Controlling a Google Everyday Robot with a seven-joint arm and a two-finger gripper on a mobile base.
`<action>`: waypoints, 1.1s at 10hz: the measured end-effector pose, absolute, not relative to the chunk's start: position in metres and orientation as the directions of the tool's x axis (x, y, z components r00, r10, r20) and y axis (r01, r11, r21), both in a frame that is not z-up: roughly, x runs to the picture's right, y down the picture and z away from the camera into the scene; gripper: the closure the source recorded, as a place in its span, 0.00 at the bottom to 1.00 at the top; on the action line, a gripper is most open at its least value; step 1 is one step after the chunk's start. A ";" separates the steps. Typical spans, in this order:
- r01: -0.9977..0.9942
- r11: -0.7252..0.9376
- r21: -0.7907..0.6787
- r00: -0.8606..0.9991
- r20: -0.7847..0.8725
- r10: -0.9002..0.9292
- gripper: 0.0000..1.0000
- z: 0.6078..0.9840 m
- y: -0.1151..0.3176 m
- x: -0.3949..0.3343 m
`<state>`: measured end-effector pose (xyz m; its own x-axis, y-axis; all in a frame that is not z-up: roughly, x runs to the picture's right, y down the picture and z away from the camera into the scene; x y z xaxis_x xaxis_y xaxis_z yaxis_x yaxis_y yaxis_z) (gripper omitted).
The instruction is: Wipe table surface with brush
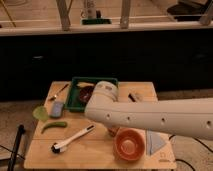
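The brush (73,139) lies diagonally on the table surface (95,152), bristle head toward the front left. Its handle end is near the gripper (112,131), which is mostly hidden beneath the arm (150,117); open or closed cannot be told.

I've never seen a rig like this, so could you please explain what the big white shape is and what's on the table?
The white shape is a robot arm reaching in from the right. There is one camera view, looking down on a wooden table. The gripper sits mostly hidden under the arm, left of an orange bowl. A white-handled brush lies flat on the table, not held. Also there are a green tray, a spoon and a green pepper.
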<state>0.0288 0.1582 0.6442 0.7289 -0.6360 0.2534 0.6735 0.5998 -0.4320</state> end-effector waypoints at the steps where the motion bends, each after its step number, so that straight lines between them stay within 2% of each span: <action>1: 0.696 0.583 -0.419 0.711 0.293 -0.639 0.21 0.639 0.157 0.024; 6: 0.794 0.509 -0.333 0.607 0.469 -0.641 0.20 0.633 0.170 -0.032; 11: 0.817 0.475 -0.326 0.574 0.544 -0.612 0.20 0.658 0.195 -0.079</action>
<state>-0.0788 0.1950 0.6584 0.5735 -0.6124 0.5441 0.8171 0.4753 -0.3264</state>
